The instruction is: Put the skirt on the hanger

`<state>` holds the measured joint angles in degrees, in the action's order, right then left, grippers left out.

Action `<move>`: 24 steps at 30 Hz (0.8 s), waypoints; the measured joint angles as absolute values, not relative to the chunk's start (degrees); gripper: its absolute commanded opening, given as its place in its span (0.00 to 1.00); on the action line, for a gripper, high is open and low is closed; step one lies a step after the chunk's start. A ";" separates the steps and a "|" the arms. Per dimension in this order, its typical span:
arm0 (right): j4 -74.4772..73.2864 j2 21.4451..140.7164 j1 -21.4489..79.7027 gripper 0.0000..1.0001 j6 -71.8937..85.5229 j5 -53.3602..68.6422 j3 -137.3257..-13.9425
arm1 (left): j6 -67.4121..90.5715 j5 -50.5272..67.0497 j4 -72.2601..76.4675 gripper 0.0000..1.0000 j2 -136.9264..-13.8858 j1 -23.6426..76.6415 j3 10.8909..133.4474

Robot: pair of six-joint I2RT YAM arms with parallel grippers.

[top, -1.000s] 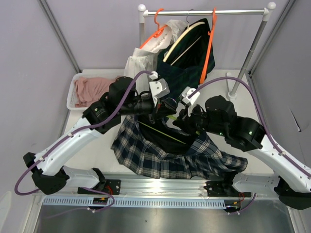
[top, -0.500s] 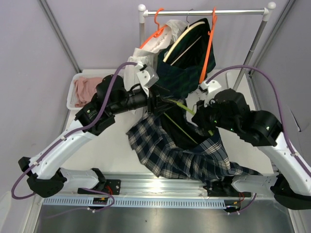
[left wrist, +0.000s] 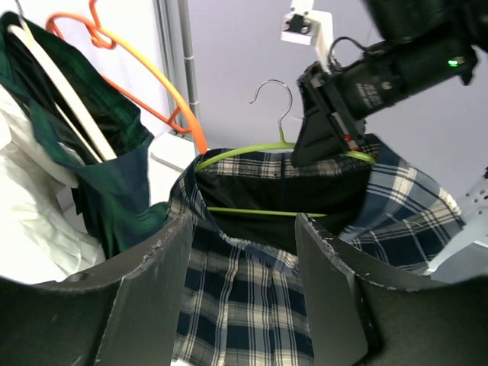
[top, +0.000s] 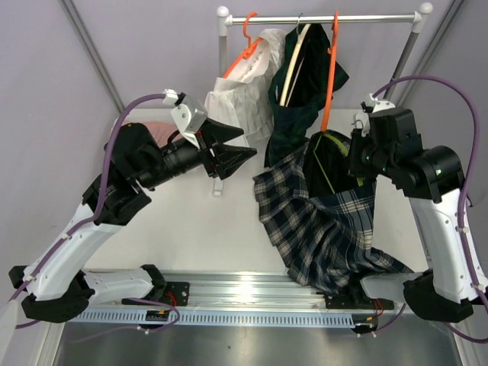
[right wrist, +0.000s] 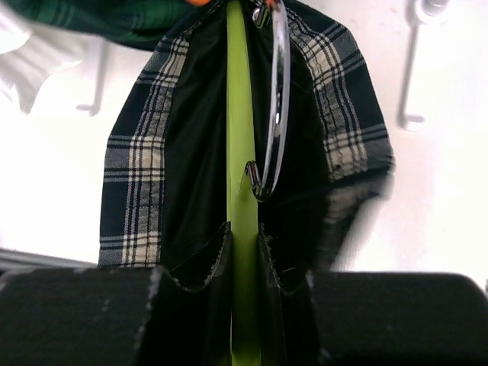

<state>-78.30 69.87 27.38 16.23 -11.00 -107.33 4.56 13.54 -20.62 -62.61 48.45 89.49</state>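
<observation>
Skirt (top: 320, 221): navy-and-white plaid with a black lining. Its waistband is draped over a lime-green hanger (left wrist: 252, 155), and it hangs in the air right of centre, just below the rack (top: 320, 19). The hem trails toward the near edge of the table (top: 191, 221).
Right gripper (right wrist: 244, 242): fingers narrow, pinched on the hanger.
Left gripper (top: 242, 152): fingers spread wide, holding nothing, well apart from the skirt and pointing toward it.
Left wrist view only: the waistband seen front-on, with the metal hook (left wrist: 276, 103) free above it.
Right wrist view only: the hanger seen edge-on between the fingertips.
Top view: a dark green garment (top: 305, 84) and a white garment (top: 240, 99) hanging on the rack.

Hanger (right wrist: 238, 114) arm beside hook (green) inside right claw (right wrist: 242, 229)
</observation>
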 measured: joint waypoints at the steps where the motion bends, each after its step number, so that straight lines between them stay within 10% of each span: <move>1: -79.11 70.87 25.89 0.00 15.88 -10.72 -108.79 | 4.56 13.43 -21.08 0.62 -62.52 48.45 90.02; 24: -75.72 84.38 1.76 0.00 9.30 -1.50 -128.46 | 6.22 11.42 -29.69 0.62 -62.35 48.45 90.74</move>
